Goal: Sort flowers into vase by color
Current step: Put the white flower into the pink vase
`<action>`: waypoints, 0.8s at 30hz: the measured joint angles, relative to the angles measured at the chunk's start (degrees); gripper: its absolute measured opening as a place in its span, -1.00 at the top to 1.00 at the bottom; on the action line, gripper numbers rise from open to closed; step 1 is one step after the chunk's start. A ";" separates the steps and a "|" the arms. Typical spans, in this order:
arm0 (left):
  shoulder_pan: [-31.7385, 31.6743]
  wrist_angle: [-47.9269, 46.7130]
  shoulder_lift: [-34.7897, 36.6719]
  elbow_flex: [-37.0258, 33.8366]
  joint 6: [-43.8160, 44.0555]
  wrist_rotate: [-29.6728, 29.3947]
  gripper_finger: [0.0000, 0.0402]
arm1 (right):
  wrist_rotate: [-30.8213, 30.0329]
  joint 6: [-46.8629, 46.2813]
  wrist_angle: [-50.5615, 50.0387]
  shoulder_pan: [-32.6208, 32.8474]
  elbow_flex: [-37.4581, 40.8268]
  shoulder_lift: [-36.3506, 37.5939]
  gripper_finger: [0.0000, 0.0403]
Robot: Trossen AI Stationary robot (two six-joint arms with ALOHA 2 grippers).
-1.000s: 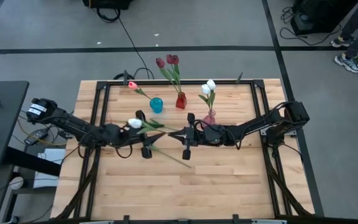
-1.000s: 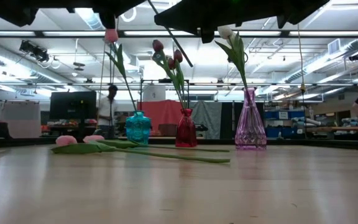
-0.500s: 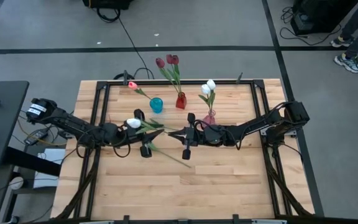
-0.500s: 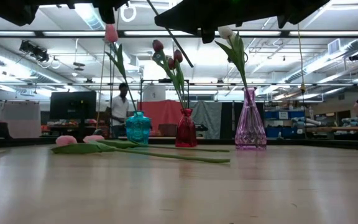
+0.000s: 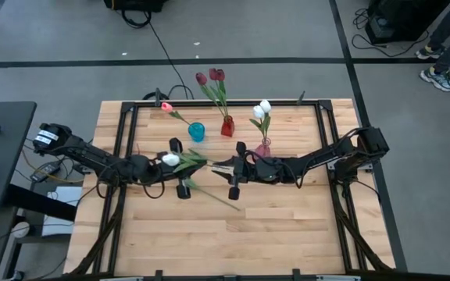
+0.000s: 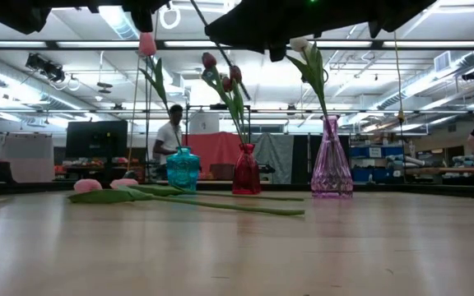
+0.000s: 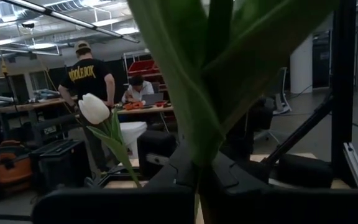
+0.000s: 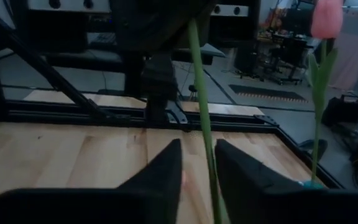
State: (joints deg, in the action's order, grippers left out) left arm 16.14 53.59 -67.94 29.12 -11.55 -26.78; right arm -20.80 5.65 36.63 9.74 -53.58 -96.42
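A white tulip [image 5: 170, 159] hangs tilted in the air between my two arms, its stem [image 6: 220, 49] clear of the table. My left gripper [image 5: 191, 164] is shut on it. My right gripper [image 8: 197, 168] is open, one finger on either side of the stem's lower part [image 8: 199, 93]. At the far side a teal vase [image 5: 197, 131] holds a pink tulip [image 5: 166, 106]. A red vase [image 5: 227, 126] holds three dark red tulips [image 5: 210, 76], and a pink vase [image 5: 263, 147] holds two white ones [image 5: 262, 108]. Two pink tulips [image 6: 87, 186] lie flat on the table. My left gripper pinches the white tulip's stem [image 7: 199, 186] between its two fingers, just below the leaves [image 7: 185, 74]. The fingers come about level from the table's left and lie across the stem. The flower stands tilted, lifted clear of the table. My right gripper: whether a finger [image 8: 241, 174] touches the stem, I cannot tell.
The stems of the lying tulips [image 5: 221, 197] reach toward the table's middle, under both grippers. A black frame [image 5: 131, 109] runs along the table's edges. The near half of the wooden table [image 5: 233, 242] is bare. A person [image 6: 169, 136] stands in the room behind.
My left gripper has shut on the white tulip's stem, and my right gripper has opened around it. Neither arm has shifted. The tulip stays aloft, its head a little nearer my left arm.
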 joint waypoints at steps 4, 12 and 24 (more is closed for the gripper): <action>-0.02 -1.97 0.00 0.00 0.61 0.00 0.98 | -3.88 -1.80 -4.95 0.00 0.00 2.55 0.20; -1.90 -7.75 0.00 0.00 5.74 1.25 0.98 | -3.91 -3.78 -19.90 0.03 0.00 11.35 0.00; -9.14 -12.77 -1.39 0.06 12.43 9.75 0.98 | -8.50 -10.67 -11.93 -2.78 20.55 27.66 0.02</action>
State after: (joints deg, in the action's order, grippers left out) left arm 7.00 40.82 -69.34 29.19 0.88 -17.04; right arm -29.30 -5.02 24.70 6.96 -33.03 -68.76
